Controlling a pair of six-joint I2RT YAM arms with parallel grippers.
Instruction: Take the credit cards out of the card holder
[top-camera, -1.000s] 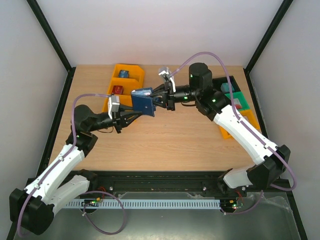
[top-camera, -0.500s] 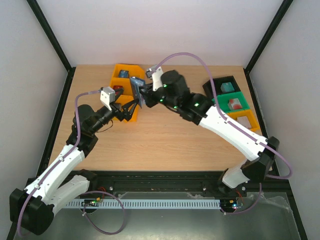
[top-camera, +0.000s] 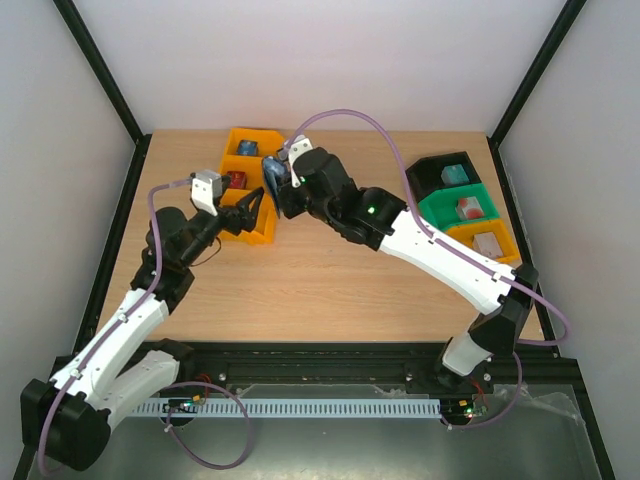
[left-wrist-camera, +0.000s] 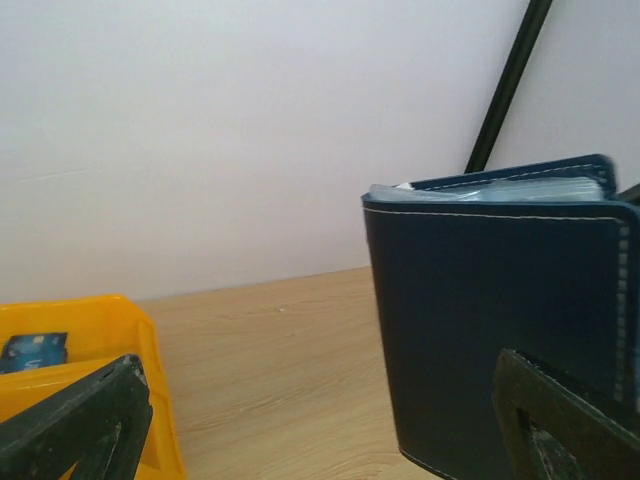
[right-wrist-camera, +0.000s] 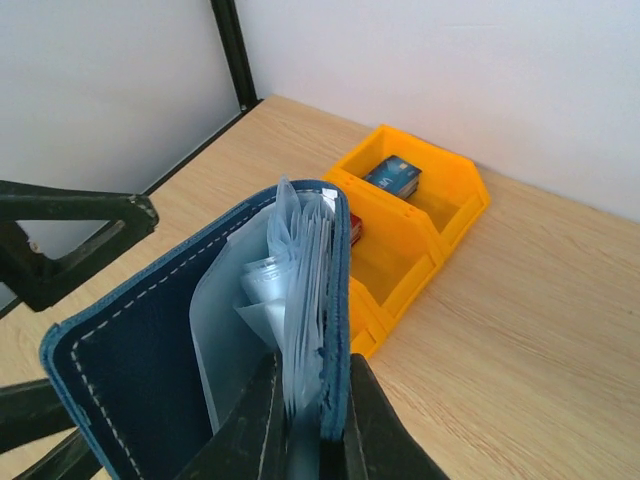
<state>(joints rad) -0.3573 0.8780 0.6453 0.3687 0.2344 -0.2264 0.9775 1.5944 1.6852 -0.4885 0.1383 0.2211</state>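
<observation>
The navy card holder (right-wrist-camera: 150, 340) hangs half open over the table beside the yellow bin. My right gripper (right-wrist-camera: 308, 425) is shut on its open edge, with clear sleeves fanned out above the fingers. From above, the card holder (top-camera: 271, 167) shows just beyond my right gripper (top-camera: 277, 180). A small blue box lies in the bin's far compartment and a small red box in the middle one. My left gripper (left-wrist-camera: 320, 430) stands open with nothing between its fingers, and the card holder (left-wrist-camera: 500, 310) is by its right finger. In the top view my left gripper (top-camera: 248, 208) hovers over the bin's near end.
The yellow three-compartment bin (top-camera: 262, 236) stands at the back left of the wooden table. Black (top-camera: 440, 166), green (top-camera: 484, 196) and orange (top-camera: 505, 250) bins with small items line the right side. Black frame posts rise at the table's corners.
My right arm has turned the card holder and lowered it a little, keeping it beside the yellow bin. My left gripper has opened and drawn back to the left, off the holder.
</observation>
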